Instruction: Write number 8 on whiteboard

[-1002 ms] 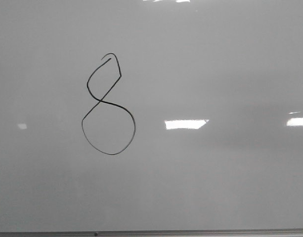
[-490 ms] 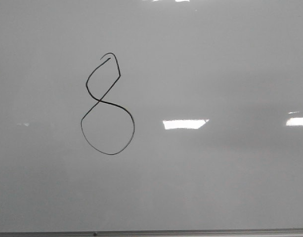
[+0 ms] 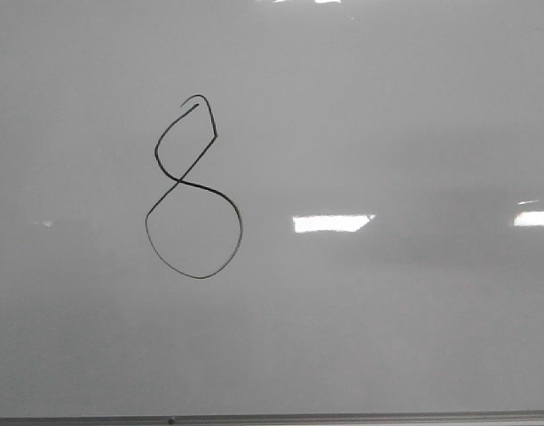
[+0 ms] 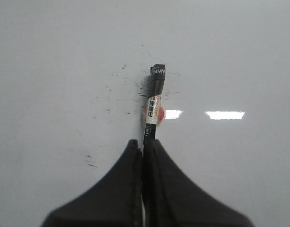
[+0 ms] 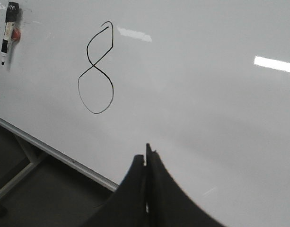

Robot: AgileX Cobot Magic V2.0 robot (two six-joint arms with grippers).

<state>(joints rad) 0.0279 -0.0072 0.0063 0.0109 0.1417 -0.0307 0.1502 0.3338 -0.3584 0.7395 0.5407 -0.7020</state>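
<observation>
The number 8 is a thin black line on the whiteboard, left of centre, with a small pointed upper loop and a round lower loop. It also shows in the right wrist view. A black marker with a white and red label lies on the board among small ink specks. My left gripper is shut above the marker's near end, which its fingertips hide. The whole marker shows free in the right wrist view. My right gripper is shut and empty over the board near its edge.
The board's thin grey frame edge runs along the near side. Below it, in the right wrist view, are a dark floor and a grey stand leg. Bright light reflections lie on the board.
The small light reflection at the left of the board has faded. The 8 and the board have not visibly changed.
</observation>
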